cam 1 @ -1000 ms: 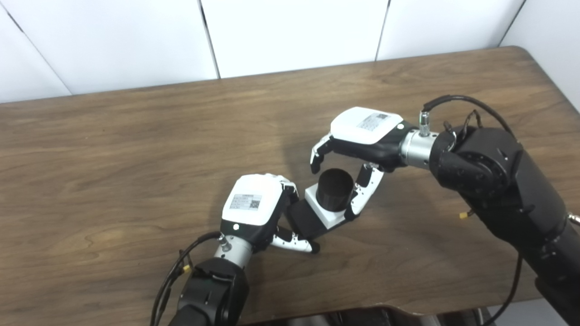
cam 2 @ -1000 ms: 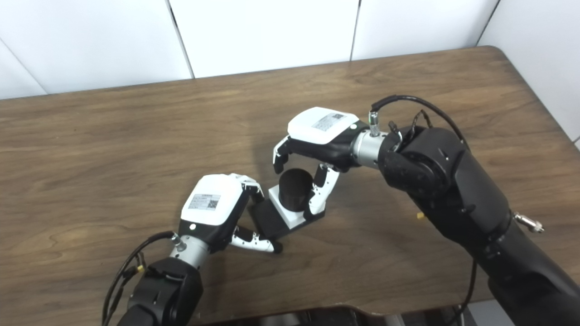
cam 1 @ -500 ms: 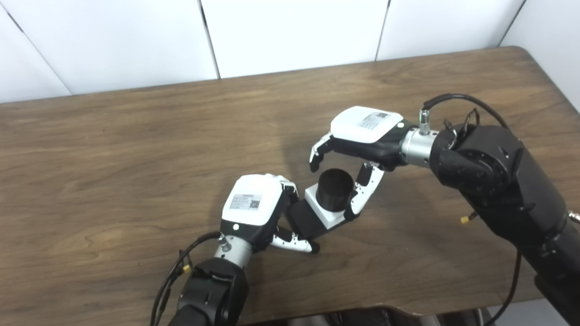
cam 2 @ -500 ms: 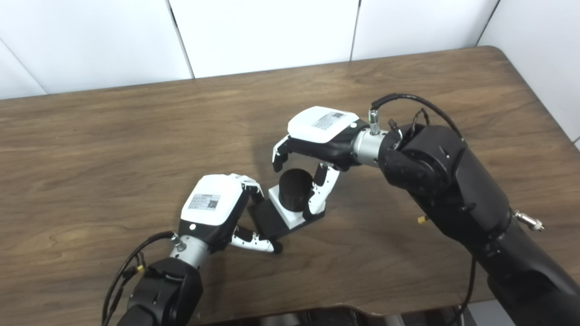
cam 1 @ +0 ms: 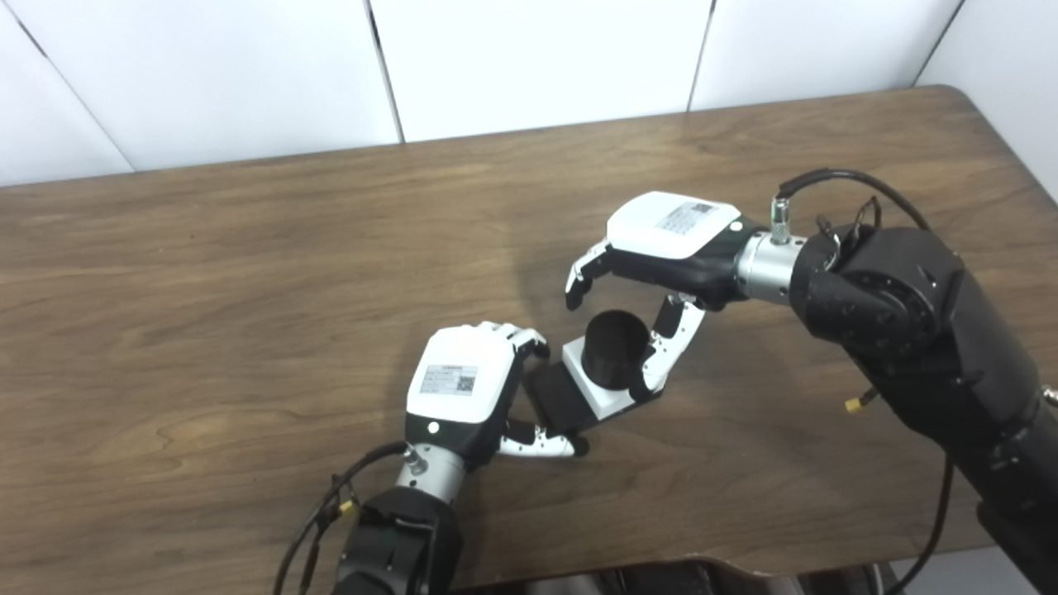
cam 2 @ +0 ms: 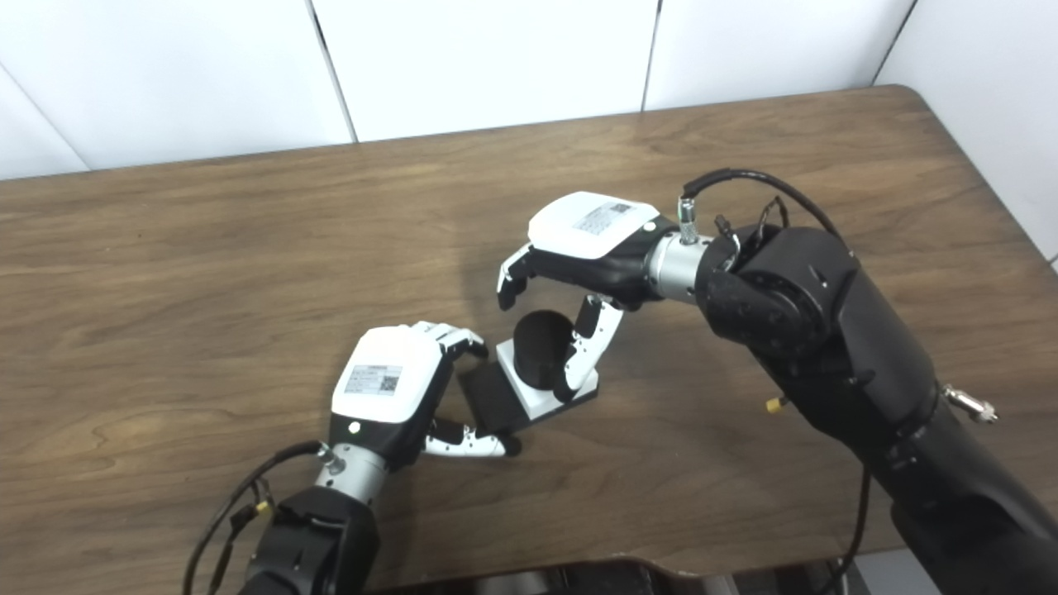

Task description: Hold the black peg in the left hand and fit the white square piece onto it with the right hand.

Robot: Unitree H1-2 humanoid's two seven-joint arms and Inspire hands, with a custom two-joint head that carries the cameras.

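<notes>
Wooden table (cam 1: pixel 248 273) carries the assembly near its middle. Right hand (cam 1: pixel 653 256) arches over the black peg (cam 1: pixel 613 349), fingers spread, thumb beside the peg; contact unclear. Left hand (cam 1: pixel 471 388) is loosely around the end of the peg's black base (cam 1: pixel 555 398). White square piece (cam 1: pixel 597 395) sits around the peg, tilted.

Looks like a robotics lab or test room, not a home. Bare brown wood-grain table (cam 1: pixel 248 273) with rounded corners, set against plain white wall panels (cam 1: pixel 529 58) with dark seams. No decor anywhere, even indoor lighting. Exposed cables (cam 2: pixel 744 178) and connectors run along the black robot arm (cam 2: pixel 826 330), and printed code stickers (cam 1: pixel 450 380) mark the hand backs.
</notes>
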